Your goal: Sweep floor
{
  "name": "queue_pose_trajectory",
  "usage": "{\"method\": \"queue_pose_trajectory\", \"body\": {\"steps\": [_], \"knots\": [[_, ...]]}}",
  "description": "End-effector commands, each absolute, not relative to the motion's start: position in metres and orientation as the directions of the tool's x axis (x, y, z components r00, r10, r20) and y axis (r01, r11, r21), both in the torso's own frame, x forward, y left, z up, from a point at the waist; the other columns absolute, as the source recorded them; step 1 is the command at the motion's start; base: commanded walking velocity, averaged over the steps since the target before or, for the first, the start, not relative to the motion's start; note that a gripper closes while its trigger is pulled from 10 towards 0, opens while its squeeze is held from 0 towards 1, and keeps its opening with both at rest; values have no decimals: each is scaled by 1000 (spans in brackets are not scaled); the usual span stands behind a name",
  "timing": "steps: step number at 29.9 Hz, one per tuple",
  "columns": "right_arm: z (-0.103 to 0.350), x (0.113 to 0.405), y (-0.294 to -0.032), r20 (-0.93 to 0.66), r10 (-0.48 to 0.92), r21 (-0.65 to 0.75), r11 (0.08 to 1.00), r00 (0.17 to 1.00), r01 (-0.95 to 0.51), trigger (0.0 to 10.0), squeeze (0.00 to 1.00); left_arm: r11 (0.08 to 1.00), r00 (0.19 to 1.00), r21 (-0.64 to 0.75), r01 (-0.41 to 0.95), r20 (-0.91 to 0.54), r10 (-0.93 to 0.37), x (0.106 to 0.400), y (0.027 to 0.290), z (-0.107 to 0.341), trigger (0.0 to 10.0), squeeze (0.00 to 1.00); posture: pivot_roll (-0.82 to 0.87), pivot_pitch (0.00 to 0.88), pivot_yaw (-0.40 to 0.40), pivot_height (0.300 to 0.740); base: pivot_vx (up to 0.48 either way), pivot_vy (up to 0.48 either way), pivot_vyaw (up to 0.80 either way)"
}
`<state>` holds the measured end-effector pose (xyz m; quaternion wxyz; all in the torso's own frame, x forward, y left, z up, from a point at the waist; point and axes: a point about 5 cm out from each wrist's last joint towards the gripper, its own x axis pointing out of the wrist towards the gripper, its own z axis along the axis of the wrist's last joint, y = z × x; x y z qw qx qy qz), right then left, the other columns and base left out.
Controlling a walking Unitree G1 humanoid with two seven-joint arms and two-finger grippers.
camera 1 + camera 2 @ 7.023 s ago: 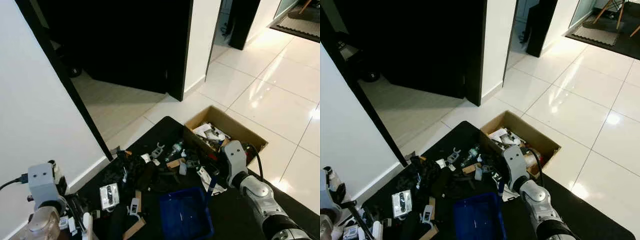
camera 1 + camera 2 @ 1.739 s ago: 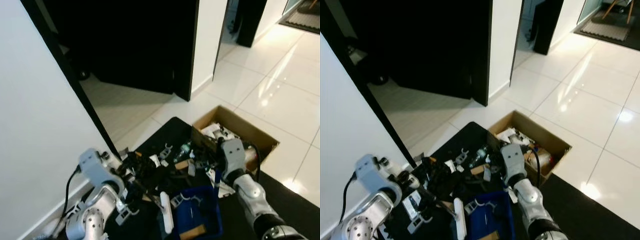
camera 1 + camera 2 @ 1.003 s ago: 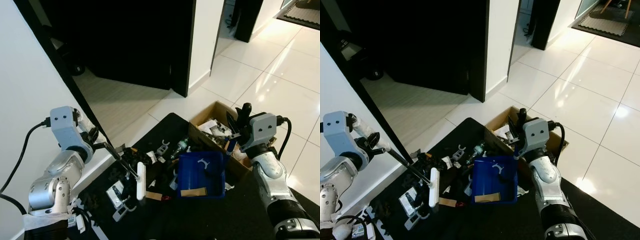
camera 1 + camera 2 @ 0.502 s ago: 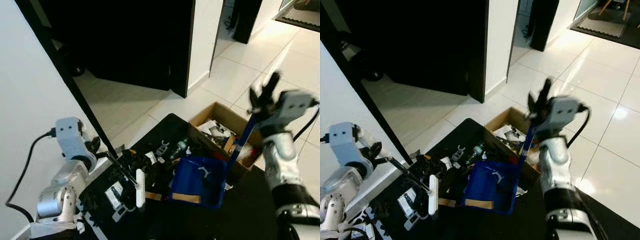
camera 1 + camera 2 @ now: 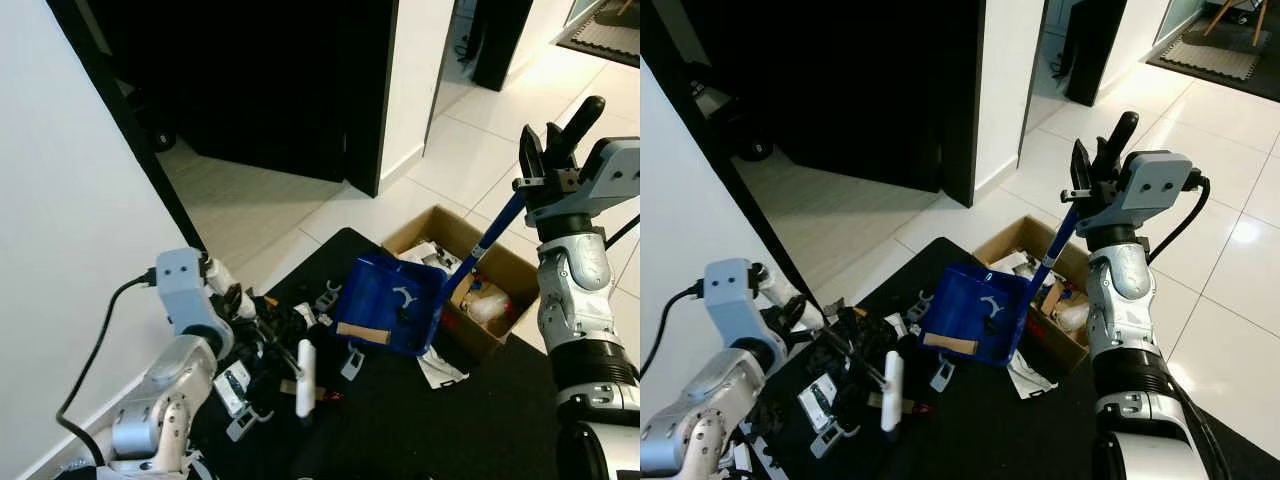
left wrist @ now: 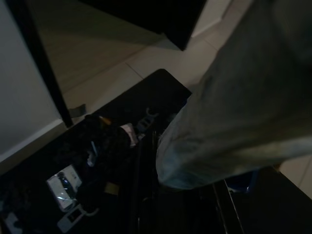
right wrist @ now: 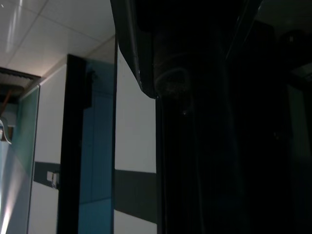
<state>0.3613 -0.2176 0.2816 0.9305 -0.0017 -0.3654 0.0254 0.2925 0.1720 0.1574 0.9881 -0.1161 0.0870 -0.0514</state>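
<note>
So the right pincer [image 5: 552, 165] is clenched on the handle of the blue dustpan [image 5: 388, 304], which hangs tilted above the black mat [image 5: 420, 420] just beside the cardboard box [image 5: 500, 262]. Handle runs up and to the right, box sits right below it. Left pincer [image 5: 262, 335] grips the brush [image 5: 303, 377] down in the debris.

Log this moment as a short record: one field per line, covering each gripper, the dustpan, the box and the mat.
right gripper: raised, shut on the dustpan handle
dustpan: blue, lifted and tilted beside the cardboard box, a brown strip and small scraps inside
cardboard box: open on the tiled floor, holding mixed rubbish
left gripper: low over the mat, holding the brush
brush: white head resting on the litter
black mat: small scraps scattered across its left part
</note>
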Motion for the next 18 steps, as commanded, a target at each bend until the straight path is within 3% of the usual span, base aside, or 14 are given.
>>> {"method": "queue_pose_trajectory", "body": {"steps": [1, 13, 18], "knots": [[289, 358, -220, 702, 55, -30, 998, 710, -48, 10000, 0, 970, 979, -231, 75, -169, -115, 288, 168, 156, 10000, 0, 100, 216, 55, 740, 0, 0, 0], [309, 353, -225, 747, 41, -20, 999, 664, -39, 10000, 0, 981, 980, -190, 30, -190, -66, 290, 163, 149, 10000, 0, 95, 216, 56, 740, 0, 0, 0], [308, 353, -224, 745, 45, -20, 999, 665, -45, 10000, 0, 981, 979, -195, 18, -196, -57, 293, 160, 148, 10000, 0, 94, 217, 59, 740, 152, -319, 0]]}}
